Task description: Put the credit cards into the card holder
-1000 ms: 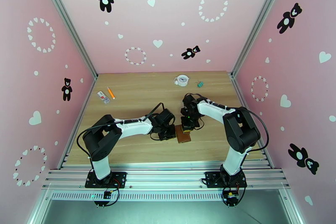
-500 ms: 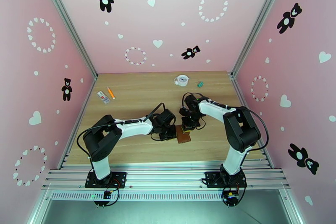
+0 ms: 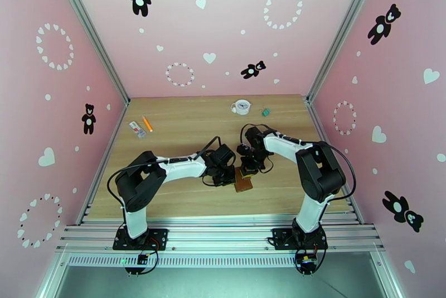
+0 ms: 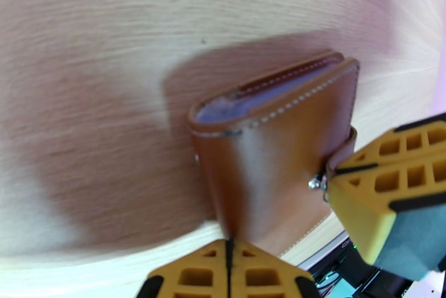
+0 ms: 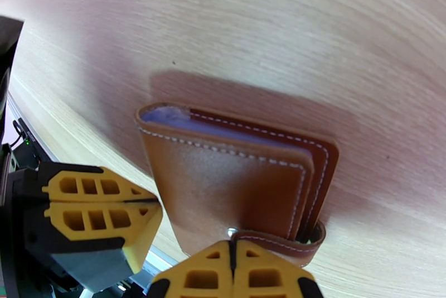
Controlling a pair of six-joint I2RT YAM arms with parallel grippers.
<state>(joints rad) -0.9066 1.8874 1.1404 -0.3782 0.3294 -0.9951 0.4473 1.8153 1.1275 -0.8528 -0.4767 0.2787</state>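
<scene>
A small brown leather folding card holder [image 3: 243, 182] lies folded on the light wooden table [image 3: 184, 198], near the middle and between the two arms. In the left wrist view the left arm's fingers [image 4: 227, 257] are clenched tight, with nothing visible between them and their tips right at the near edge of the leather cover. The right arm's fingers [image 5: 231, 263] are likewise pressed together, tips against the brown snap strap [image 5: 279, 242] that wraps around the holder's open side. A pale grey-blue credit card [image 5: 167, 116] shows as a thin edge tucked between the covers.
</scene>
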